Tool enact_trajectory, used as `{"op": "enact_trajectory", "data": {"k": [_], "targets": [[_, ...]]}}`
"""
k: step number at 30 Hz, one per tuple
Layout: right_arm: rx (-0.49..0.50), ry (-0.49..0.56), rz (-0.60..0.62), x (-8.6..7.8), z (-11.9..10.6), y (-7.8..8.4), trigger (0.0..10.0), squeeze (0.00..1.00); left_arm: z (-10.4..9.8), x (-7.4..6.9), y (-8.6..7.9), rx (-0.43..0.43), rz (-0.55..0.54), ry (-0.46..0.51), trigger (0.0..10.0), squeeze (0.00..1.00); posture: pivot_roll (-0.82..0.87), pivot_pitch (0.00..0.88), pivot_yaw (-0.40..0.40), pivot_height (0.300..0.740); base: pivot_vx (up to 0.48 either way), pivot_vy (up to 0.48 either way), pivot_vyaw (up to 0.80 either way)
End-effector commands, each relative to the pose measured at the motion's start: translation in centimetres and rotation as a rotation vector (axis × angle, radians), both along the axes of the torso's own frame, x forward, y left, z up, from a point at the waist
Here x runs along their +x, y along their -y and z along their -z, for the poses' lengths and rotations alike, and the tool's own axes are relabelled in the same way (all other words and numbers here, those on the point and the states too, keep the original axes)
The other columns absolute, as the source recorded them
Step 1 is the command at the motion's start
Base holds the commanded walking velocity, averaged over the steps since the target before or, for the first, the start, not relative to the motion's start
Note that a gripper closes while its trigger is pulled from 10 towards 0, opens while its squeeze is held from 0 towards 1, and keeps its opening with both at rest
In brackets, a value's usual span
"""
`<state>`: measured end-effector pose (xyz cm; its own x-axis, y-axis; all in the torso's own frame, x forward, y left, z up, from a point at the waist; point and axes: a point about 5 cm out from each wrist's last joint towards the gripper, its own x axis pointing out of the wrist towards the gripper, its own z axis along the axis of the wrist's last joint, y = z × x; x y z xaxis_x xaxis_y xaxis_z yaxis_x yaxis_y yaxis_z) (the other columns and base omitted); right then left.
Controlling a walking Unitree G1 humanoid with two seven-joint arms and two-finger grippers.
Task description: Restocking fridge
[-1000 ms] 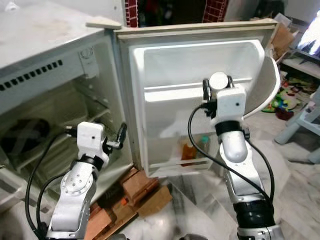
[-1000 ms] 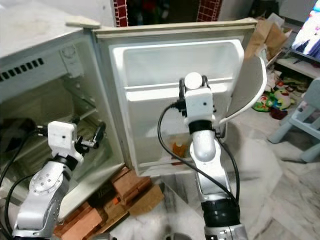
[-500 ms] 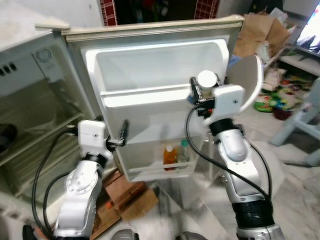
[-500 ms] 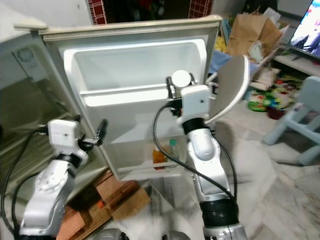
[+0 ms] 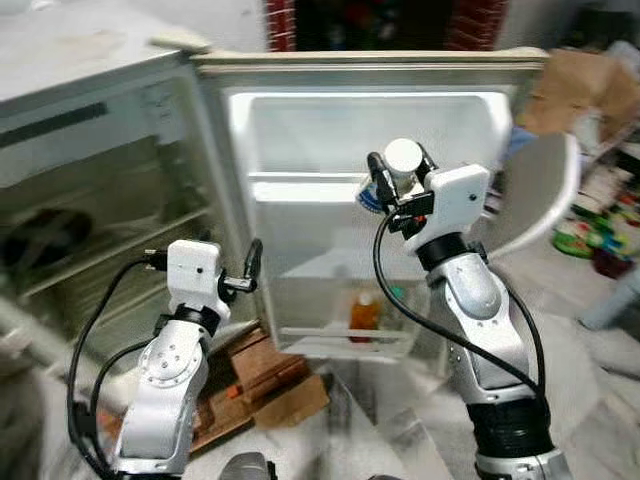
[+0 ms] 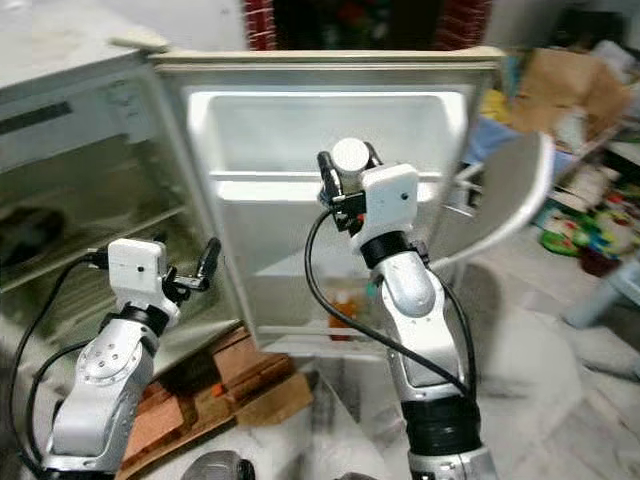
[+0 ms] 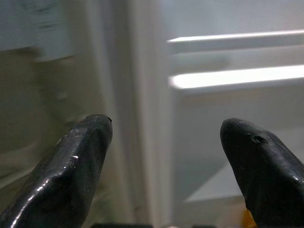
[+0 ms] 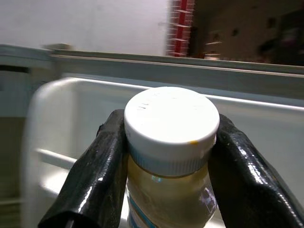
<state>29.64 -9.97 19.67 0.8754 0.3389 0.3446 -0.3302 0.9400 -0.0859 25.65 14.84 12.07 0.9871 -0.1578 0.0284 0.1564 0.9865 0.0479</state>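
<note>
My right gripper (image 5: 398, 180) is shut on a bottle (image 8: 168, 156) with a white cap (image 5: 404, 158) and pale yellow contents, held up in front of the open fridge door (image 5: 300, 130) near its middle shelf rail (image 5: 300, 190). An orange bottle (image 5: 364, 312) and a green-capped one (image 5: 397, 293) stand in the door's bottom rack. My left gripper (image 5: 250, 268) is open and empty, low by the hinge side between the fridge body (image 5: 90, 200) and the door; its fingers (image 7: 78, 161) frame the door's edge.
Bricks and cardboard (image 5: 270, 375) lie on the floor under the door. A white chair (image 5: 535, 195) stands just right of the door, with toys and boxes (image 5: 585, 170) beyond. A dark item (image 5: 45, 235) lies on a shelf inside the fridge.
The camera has swung, shifting the whole scene. My right gripper still holds the bottle before the door; the left gripper stays open by the hinge.
</note>
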Motion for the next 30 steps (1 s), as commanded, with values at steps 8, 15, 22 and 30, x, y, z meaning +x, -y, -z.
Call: {"op": "enact_trajectory", "data": {"k": [8, 15, 22, 30], "targets": [[0.01, 0.035, -0.022, -0.2, -1.0, 0.2, 10.0, 0.0, 0.2, 0.0, 0.7, 0.029, 0.018, -0.01, 10.0, 0.0, 0.07, 0.003, -0.008, 0.74, 0.0, -0.48, 0.0], [0.016, 0.018, -0.047, -0.3, -0.7, 0.0, 10.0, 0.0, 0.3, 0.0, 1.0, 0.047, 0.04, -0.006, 10.0, 0.0, 0.07, 0.003, -0.008, 0.74, 0.0, -0.48, 0.0], [-0.003, 0.036, -0.087, -0.5, -0.9, -0.5, 10.0, 0.0, 0.2, 0.1, 0.8, 0.031, 0.025, 0.004, 10.0, 0.0, 0.07, 0.005, -0.006, 0.74, 0.0, -0.069, 0.34], [0.009, 0.091, -0.116, 0.2, -2.6, -1.3, 10.0, 0.0, 0.2, 0.1, 0.6, 0.039, 0.004, 0.005, 10.0, 0.0, 0.08, 0.009, -0.007, 0.74, 0.0, 0.0, 0.79]]}}
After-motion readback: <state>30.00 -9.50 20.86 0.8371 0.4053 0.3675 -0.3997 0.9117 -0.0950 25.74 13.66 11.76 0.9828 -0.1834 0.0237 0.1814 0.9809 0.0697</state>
